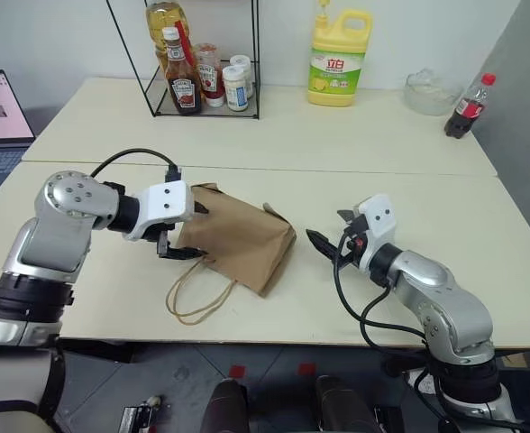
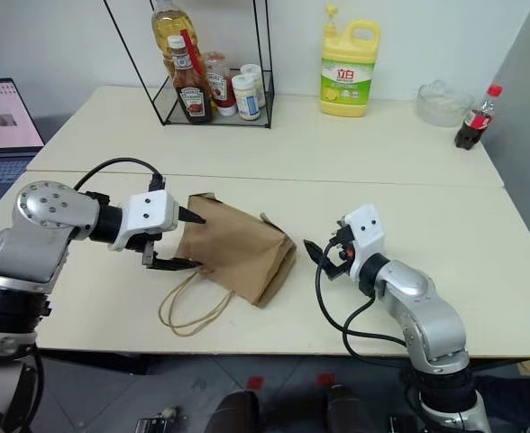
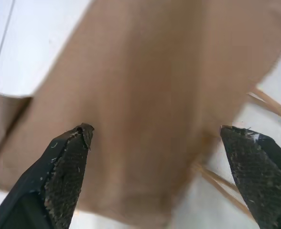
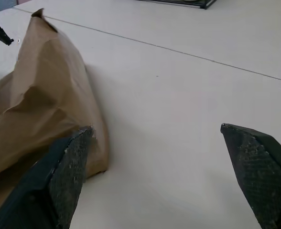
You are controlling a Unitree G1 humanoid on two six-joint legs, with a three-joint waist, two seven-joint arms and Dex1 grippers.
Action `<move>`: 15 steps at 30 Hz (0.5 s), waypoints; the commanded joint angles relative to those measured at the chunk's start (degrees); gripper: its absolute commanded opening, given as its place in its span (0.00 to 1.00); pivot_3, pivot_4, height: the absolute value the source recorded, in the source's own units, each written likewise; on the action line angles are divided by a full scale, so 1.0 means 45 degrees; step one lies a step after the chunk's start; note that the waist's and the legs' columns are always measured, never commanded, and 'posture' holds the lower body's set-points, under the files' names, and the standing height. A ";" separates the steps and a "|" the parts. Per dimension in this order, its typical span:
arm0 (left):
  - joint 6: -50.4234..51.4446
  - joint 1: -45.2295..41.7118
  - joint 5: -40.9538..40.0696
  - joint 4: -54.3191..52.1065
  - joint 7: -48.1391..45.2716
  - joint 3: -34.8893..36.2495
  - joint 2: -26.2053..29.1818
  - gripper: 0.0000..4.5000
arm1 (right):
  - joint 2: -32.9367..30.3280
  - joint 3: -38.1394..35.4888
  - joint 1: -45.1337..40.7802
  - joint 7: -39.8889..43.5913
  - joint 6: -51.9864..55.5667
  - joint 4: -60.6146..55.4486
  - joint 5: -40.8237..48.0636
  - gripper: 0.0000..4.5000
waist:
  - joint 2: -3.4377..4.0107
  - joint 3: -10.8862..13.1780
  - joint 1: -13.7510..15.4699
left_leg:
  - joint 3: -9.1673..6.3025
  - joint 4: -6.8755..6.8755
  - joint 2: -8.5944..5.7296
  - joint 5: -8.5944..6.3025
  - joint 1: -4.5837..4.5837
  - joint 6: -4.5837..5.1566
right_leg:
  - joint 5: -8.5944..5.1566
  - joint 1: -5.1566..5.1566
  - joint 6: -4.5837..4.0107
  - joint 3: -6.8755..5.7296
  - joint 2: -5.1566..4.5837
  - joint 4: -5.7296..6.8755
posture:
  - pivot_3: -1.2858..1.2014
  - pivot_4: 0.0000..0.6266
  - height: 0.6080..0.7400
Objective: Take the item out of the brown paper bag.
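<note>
Black, two-fingered and spread wide, our left hand (image 1: 182, 231) hovers at the mouth end of the small creased brown kraft paper bag (image 1: 242, 239), one finger above the paper and one low beside it, pinching nothing. Our right hand (image 1: 330, 231) is spread as well and empty, pointing at the bag's closed end from just beside it, apart from the paper. The bag lies on its side near the front edge of the pale cream tabletop (image 1: 481, 271), its two thin tan cord loop handles (image 1: 196, 295) trailing toward that edge. Whatever sits inside the bag is hidden by the paper, so we cannot tell where the item lies. Toward the back edge stand a black wire rack of sauce bottles (image 1: 197, 72), a big yellow detergent jug (image 1: 339, 59) and, at the far right corner, a dark cola bottle with a red cap (image 1: 469, 107).
</note>
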 commanded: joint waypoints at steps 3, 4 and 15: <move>-0.4440 0.0939 -0.0206 0.0661 0.0035 0.0997 0.1039 1.00 | -0.0355 0.0044 -0.0180 0.0501 -0.0740 0.0055 0.0178 1.00 | 0.0000 0.0000 -0.0029 | 0.0002 -0.0002 0.0001 -0.0001 0.0003 0.0002 | 0.0000 -0.0003 -0.0001 0.0001 0.0001 -0.0001 | 0.52 0.24 1.00; -0.5490 0.1252 -0.0244 0.0946 -0.0045 0.1050 0.1164 1.00 | -0.0381 0.0055 -0.0178 0.0540 -0.0819 0.0120 0.0170 1.00 | 0.0001 0.0000 -0.0030 | 0.0001 -0.0003 0.0003 -0.0001 0.0003 0.0002 | -0.0001 -0.0003 -0.0002 0.0000 0.0002 -0.0001 | 0.52 0.24 1.00; -1.2728 0.2630 -0.0213 0.4509 0.0446 0.0643 0.1013 1.00 | -0.0490 -0.0081 0.0042 0.0457 -0.0933 0.0051 0.0184 1.00 | 0.0000 0.0000 -0.0013 | 0.0004 -0.0005 0.0004 -0.0002 0.0002 0.0005 | -0.0002 -0.0006 -0.0005 -0.0002 0.0001 -0.0002 | 0.52 0.24 1.00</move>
